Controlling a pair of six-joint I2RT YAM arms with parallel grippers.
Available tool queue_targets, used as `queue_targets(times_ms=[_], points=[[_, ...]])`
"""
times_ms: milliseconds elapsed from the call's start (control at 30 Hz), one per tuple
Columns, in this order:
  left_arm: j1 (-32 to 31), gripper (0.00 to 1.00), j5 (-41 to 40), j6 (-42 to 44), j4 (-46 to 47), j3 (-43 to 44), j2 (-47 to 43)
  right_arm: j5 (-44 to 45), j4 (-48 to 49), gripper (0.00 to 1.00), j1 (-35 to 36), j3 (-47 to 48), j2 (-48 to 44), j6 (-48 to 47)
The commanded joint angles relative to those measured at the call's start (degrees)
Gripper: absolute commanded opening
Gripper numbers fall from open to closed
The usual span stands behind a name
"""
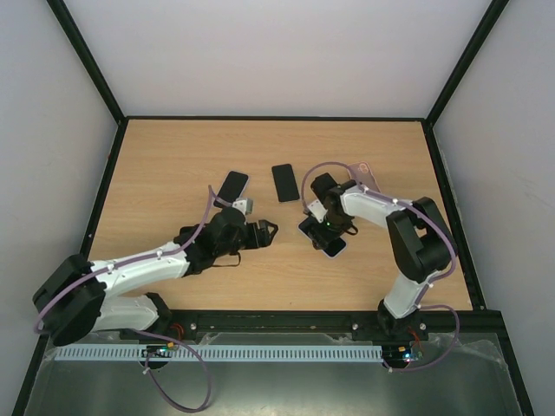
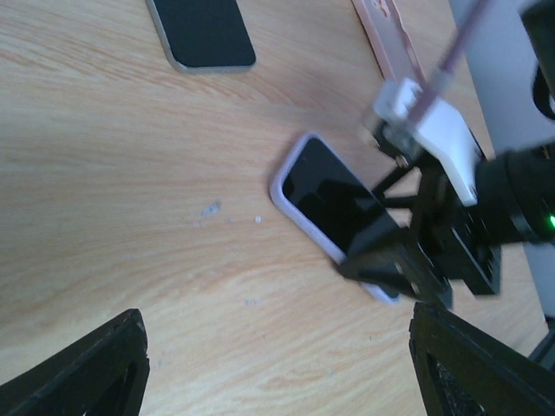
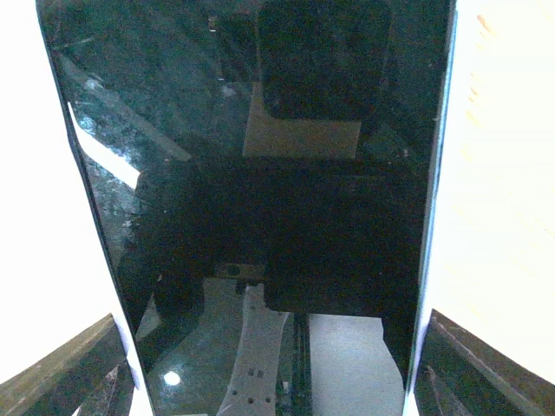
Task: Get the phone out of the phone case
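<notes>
Obs.: the phone (image 2: 334,198) sits screen-up in its pale lilac phone case (image 2: 305,217), flat on the wood surface (image 1: 173,165), right of centre and in front of my right arm. It is not out yet; the case rim shows all round the part of it I can see.

Right pincer (image 1: 323,232): down over the near end of the cased phone, one jaw on each long edge. The wrist view shows glass filling the gap between the fingers (image 3: 74,368). Whether the pads actually press on the case, I cannot tell.

Left pincer (image 1: 267,230): open, empty, held just left of the cased phone and not touching it.

Also present: two bare phones (image 1: 285,182) (image 1: 232,185) farther back.

Risks, as I judge them:
- Jaws bear on the case walls, so squeezing likely clamps the phone tighter and lifts both together.
- Nothing pins the case; a pry or pull could skid it toward the bare phones.
- If one corner pops abruptly, the phone may flip and drop onto its glass.
</notes>
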Motion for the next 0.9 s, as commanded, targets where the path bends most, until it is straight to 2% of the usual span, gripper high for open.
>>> queue_targets(times_ms=[0,233,400,667,767,867], points=[[3.5,0.80,4.9,-1.3,6.1,4.3,4.5,-4.6,-0.4,0.47,-0.2,-1.5,-7.5,-1.1],[4.1,0.76,10.1,0.4,11.8,10.2,11.1,-10.5,5.2,0.39,-0.1,-4.7,-18.7,-1.0],[4.0,0.74,13.4,-1.1,17.8,10.1,14.0,-12.1,9.2,0.39,-0.1,-8.8,-24.6,-0.9],[2.3,0.70,14.6,-3.9,22.1,11.3,19.5,-15.5,11.6,0.38,-0.1,-11.3,-29.6,-0.1],[1.2,0.65,14.9,-4.3,23.3,12.9,21.9,-16.2,12.2,0.37,-0.1,-11.7,-31.2,0.3],[0.1,0.54,15.5,-4.6,24.2,14.7,24.1,-15.7,13.2,0.37,-0.1,-12.3,-32.8,1.0]])
